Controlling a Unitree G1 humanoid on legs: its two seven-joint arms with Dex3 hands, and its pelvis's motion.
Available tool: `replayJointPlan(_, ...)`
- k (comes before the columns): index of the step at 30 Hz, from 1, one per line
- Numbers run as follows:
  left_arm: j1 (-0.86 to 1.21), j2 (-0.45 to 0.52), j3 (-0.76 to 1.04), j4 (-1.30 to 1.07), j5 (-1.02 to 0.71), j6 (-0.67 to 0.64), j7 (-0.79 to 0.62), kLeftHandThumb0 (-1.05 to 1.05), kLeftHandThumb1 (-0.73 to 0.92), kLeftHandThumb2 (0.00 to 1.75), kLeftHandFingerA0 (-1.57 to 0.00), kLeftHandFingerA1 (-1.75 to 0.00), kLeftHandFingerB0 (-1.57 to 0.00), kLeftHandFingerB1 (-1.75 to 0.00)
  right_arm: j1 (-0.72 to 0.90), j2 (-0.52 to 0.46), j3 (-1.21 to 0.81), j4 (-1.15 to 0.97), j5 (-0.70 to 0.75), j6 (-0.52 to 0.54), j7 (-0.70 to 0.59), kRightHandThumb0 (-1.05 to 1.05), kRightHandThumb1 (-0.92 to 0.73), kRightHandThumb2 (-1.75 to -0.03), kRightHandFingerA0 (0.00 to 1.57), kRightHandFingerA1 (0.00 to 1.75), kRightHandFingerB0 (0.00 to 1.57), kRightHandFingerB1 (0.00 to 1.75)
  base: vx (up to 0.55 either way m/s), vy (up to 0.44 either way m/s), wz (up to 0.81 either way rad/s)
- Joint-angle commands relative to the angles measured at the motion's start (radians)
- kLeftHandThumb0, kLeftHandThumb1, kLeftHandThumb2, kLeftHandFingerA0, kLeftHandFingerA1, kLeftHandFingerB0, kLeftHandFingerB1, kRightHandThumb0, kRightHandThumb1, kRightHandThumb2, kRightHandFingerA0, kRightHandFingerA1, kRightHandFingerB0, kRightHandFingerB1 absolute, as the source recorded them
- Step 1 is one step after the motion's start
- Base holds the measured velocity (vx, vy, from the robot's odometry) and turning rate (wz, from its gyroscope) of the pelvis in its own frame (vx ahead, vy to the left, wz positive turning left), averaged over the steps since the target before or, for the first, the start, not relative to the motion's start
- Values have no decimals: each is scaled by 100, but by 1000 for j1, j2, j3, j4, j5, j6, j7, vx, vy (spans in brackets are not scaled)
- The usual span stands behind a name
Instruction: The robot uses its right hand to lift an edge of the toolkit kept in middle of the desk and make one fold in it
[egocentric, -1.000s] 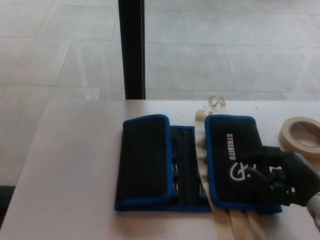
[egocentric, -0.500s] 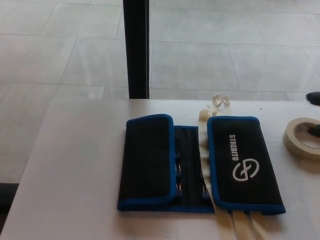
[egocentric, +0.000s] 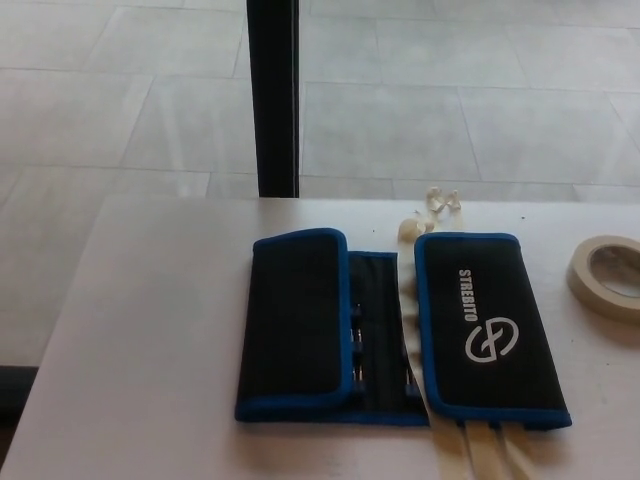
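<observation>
**Toolkit lying folded on the counter, with no hand in view**

The toolkit (egocentric: 400, 330), a black fabric roll edged in blue, is shown lying flat near the middle of the pale counter (egocentric: 150, 330). Two flaps are seen turned inward. The left flap (egocentric: 295, 320) is plain black and covers the left part of the roll. The right flap (egocentric: 488, 325) carries white lettering and a round logo, and its outer face is turned upward. Between the two flaps a narrow strip of the inner pocket panel (egocentric: 378, 330) is left exposed, in which small tools can just be made out. Pale ties (egocentric: 480, 450) are seen trailing from under the right flap toward the near edge of the counter, and further pale ends lie just beyond its far edge. A roll of masking tape (egocentric: 608, 275) rests well apart at the right edge of the counter.

Neither hand is visible, so it cannot be told whether the fingers are spread or pressed together. With the right flap already laid over, the single fold is judged to be made and the step in hand to be its completion. Should a further move be called for, no more than a check is required that the flap lies flat and is not sprung open by the ties beneath it.
</observation>
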Motion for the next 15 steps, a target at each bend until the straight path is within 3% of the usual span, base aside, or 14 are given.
replayJointPlan(1, 7, 16, 13, 6, -16, 1, 8, -62, 54, 57, -66, -74, -59, -49, 144, -48, -447, 499, 144, -312, -258, -70, -66, -60, 68, 86, 50, 59, 0, 0, 0)
replayJointPlan(2, 12, 13, 13, 5, -16, -2, 7, -61, 54, 57, -67, -73, -60, -50, 156, -31, -466, 501, 148, -315, -282, -68, -52, -93, 63, 78, 46, 63, 0, 0, 0)
replayJointPlan(3, 15, 10, 18, 4, -21, -7, 5, -61, 53, 56, -68, -76, -63, -50, 153, -7, -489, 529, 161, -355, -322, -67, -65, -59, 67, 76, 52, 54, 0, 0, 0)
replayJointPlan(5, 14, 7, 21, 5, -25, -6, 9, -61, 53, 56, -67, -74, -62, -50, 151, 7, -493, 597, 159, -416, -363, -68, -68, -61, 67, 83, 51, 59, 0, 0, 0)
replayJointPlan(6, 14, 6, 21, 5, -25, -7, 9, -62, 40, 84, -63, -77, -54, -61, 145, 15, -506, 626, 174, -427, -378, -72, -68, -61, 82, 89, 59, 64, 0, 0, 0)
replayJointPlan(7, 12, 4, 22, 6, -27, -8, 6, -61, 40, 84, -63, -77, -54, -61, 139, 35, -524, 660, 192, -444, -409, -70, -70, -62, 99, 123, 60, 73, 0, 0, 0)
replayJointPlan(8, 11, 3, 25, 6, -30, -7, 1, -64, 40, 84, -65, -78, -55, -61, 129, 60, -540, 671, 204, -441, -443, -69, -72, -63, 85, 132, 49, 74, 0, 0, 0)
replayJointPlan(9, 9, 3, 25, 7, -30, -5, 2, -65, 40, 84, -66, -77, -55, -61, 118, 84, -561, 662, 223, -407, -467, -64, -75, -63, 71, 117, 50, 76, 0, 0, 0)
replayJointPlan(10, 9, 2, 25, 8, -31, -6, 2, -63, 52, 56, -67, -76, -60, -50, 111, 96, -575, 658, 237, -386, -466, -63, -76, -63, 66, 105, 46, 73, 0, 0, 0)
replayJointPlan(11, 10, 2, 27, 9, -32, -7, 0, -62, 53, 56, -69, -80, -62, -51, 103, 107, -587, 669, 253, -381, -453, -62, -73, -62, 57, 88, 53, 77, 0, 0, 0)
replayJointPlan(14, 16, 1, 27, 7, -31, -13, 3, -64, 53, 56, -65, -77, -62, -51, 87, 110, -606, 706, 270, -359, -431, -62, -73, -62, 56, 83, 44, 69, 0, 0, 0)
replayJointPlan(15, 15, 2, 21, 7, -24, -9, 14, -66, 52, 56, -69, -78, -64, -51, 73, 116, -629, 724, 302, -325, -428, -63, -56, -94, 58, 86, 22, 63, 0, 0, 0)
